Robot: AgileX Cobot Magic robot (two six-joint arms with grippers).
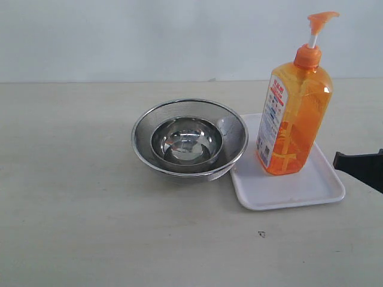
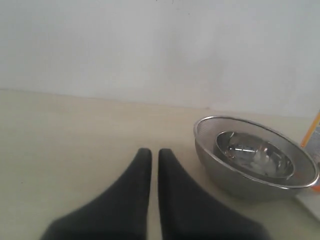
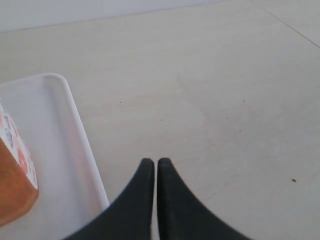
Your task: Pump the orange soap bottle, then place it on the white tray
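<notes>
The orange soap bottle [image 1: 293, 119] stood upright on the white tray [image 1: 299, 191], toward the tray's back half, its label facing left-front in the exterior view. Its pump head sat raised, a white stem showing under it, the nozzle pointing right. The tray lay flat on the desk [image 1: 72, 209], right of centre. Just left of it sat a round steel strainer [image 1: 230, 134] with a smaller steel bowl [image 1: 187, 140] nested inside; the strainer's rim overlapped the tray's left edge in that view, though I could not tell whether the two touched. A small dark speck [image 1: 261, 234] marked the desk in front of the tray.

Neither arm was at the bottle. The left fingers [image 2: 135, 190] were drawn together with only a thin slit between them, holding nothing. They were held low and nearly level over bare desk, aimed toward the pale wall [image 1: 119, 36], with the strainer off to one side ahead of them. The left arm did not show in the exterior view.

The right fingers [image 3: 142, 190] were likewise closed to a narrow slit and empty. They hung over bare desk just beside the tray's rim, angled down at the surface, with a corner of the bottle's label at the edge of the wrist view. In the exterior view only a black piece of the right arm [image 1: 362, 167] showed, at the right edge, level with the tray's right side and apart from it.
</notes>
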